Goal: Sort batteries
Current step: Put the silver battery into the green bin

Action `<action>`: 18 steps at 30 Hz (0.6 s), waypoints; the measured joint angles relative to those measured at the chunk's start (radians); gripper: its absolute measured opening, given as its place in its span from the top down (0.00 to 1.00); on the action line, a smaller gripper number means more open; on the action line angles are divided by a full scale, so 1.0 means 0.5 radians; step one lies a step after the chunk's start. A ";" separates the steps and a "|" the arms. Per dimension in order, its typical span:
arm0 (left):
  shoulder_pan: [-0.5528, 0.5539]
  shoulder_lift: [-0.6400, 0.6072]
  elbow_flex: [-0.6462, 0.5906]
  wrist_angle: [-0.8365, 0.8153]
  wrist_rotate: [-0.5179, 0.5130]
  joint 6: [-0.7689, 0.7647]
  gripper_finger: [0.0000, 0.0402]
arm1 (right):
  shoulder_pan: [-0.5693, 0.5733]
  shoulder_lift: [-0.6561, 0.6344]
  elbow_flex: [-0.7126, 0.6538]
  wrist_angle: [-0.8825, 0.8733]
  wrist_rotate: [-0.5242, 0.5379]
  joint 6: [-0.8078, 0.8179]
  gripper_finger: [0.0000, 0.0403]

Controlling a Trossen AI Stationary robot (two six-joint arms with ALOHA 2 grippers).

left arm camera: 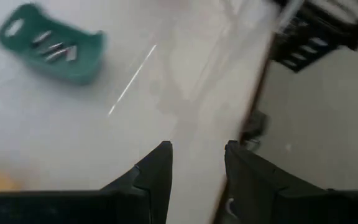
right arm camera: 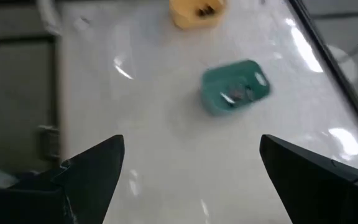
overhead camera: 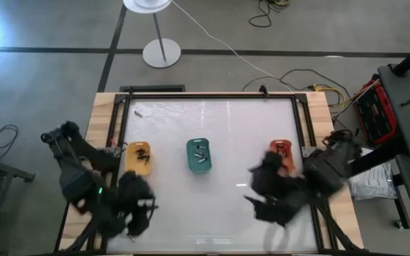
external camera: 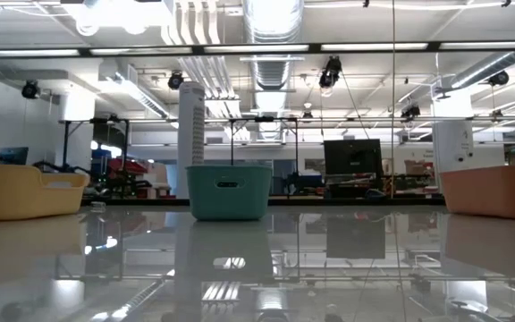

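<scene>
we see the batteries (overhead camera: pixel 200 156) lying in the trays (overhead camera: pixel 198 156), well apart from both hands. our left hand (left arm camera: pixel 196 163) hovers narrowly parted and empty near the counter's (overhead camera: pixel 212 206) near-left corner; our right hand (right arm camera: pixel 191 163) hangs wide open beside the orange tray (overhead camera: pixel 282 153).

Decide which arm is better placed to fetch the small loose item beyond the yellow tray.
Left, probably. The loose item lies far left, past the yellow tray, nearer the partly open left gripper; the open right gripper is across by the orange tray.
</scene>
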 joint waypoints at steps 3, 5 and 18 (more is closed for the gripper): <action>-0.127 0.209 0.234 -0.004 -0.060 -0.020 0.68 | 0.200 -0.029 -0.014 0.012 0.109 0.183 0.09; -0.150 0.345 0.376 -0.019 -0.022 -0.026 0.68 | 0.321 -0.032 -0.032 -0.015 0.203 0.356 0.09; -0.177 1.162 1.197 0.036 0.745 0.170 0.60 | 0.619 0.226 -0.350 0.120 0.571 1.525 0.09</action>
